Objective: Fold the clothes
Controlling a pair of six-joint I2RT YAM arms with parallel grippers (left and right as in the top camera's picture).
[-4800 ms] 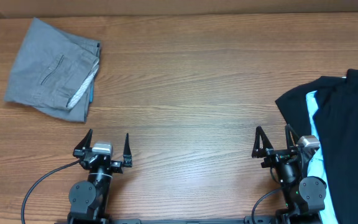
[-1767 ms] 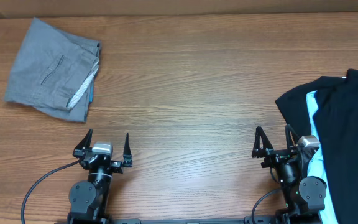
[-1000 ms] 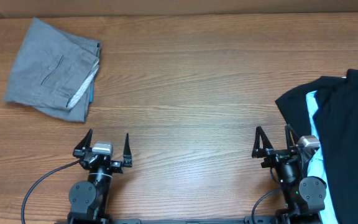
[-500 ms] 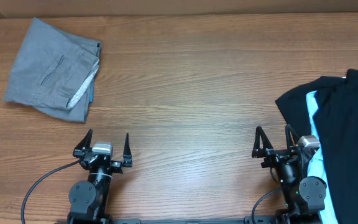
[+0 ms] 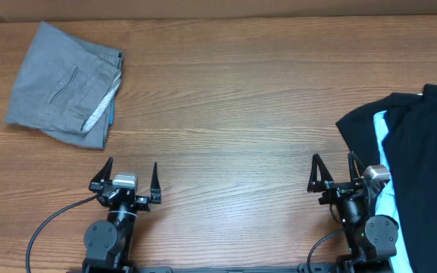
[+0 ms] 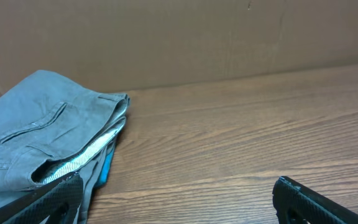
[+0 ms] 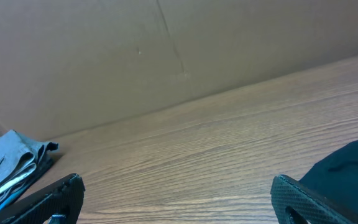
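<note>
Left pincer (image 5: 133, 176) spread wide, right pincer (image 5: 332, 170) likewise, folded grey trousers (image 5: 65, 83) far left on bench (image 5: 234, 98), black shirt (image 5: 423, 167) heaped right.

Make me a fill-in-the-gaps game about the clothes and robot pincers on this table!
The folded grey trousers lie at the far ____ corner of the brown wooden table.
The big rumpled shirt beside the right pincer is coloured ____.
The left pincer and the right one both stand ____, holding nothing.
Missing words: left, black, open.
</note>
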